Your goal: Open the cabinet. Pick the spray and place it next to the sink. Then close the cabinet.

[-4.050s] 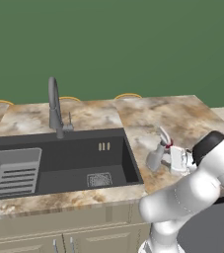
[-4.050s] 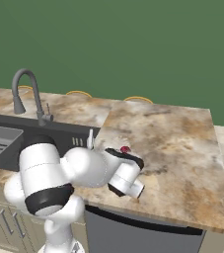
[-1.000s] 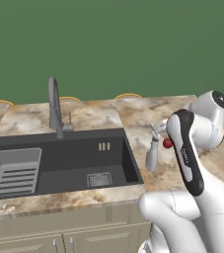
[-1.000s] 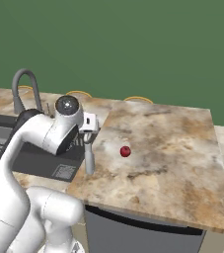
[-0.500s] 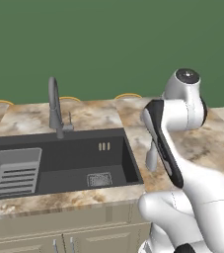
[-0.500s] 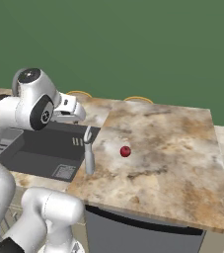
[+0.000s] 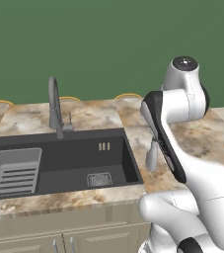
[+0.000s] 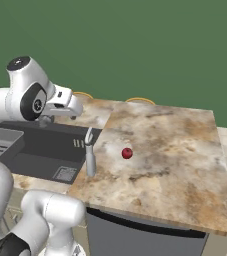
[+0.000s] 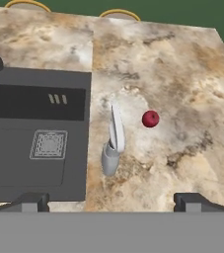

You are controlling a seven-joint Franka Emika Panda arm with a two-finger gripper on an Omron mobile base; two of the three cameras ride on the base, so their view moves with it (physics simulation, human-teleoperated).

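Note:
The spray (image 7: pixel 152 156) is a slim silver-grey bottle standing upright on the brown marbled counter, just right of the sink (image 7: pixel 84 154). It also shows as the spray (image 8: pixel 90 158) and, from above, the spray (image 9: pixel 113 143). My gripper (image 9: pixel 112 201) hangs high over it, open, with its fingertips (image 9: pixel 34 200) far apart and nothing between them. The hand with the gripper (image 8: pixel 74 107) is raised above the sink's right edge. The cabinet is below the sink.
A small red apple (image 8: pixel 127 153) lies on the counter right of the spray. The sink holds a grey dish rack (image 7: pixel 12 170) and a drain grate (image 7: pixel 99 179); the gooseneck faucet (image 7: pixel 54 106) rises behind it. A dark appliance front (image 8: pixel 135 237) sits under the counter.
The arm has swung up and back from the counter, lifting the open hand away from the spray. The spray stays upright beside the sink.

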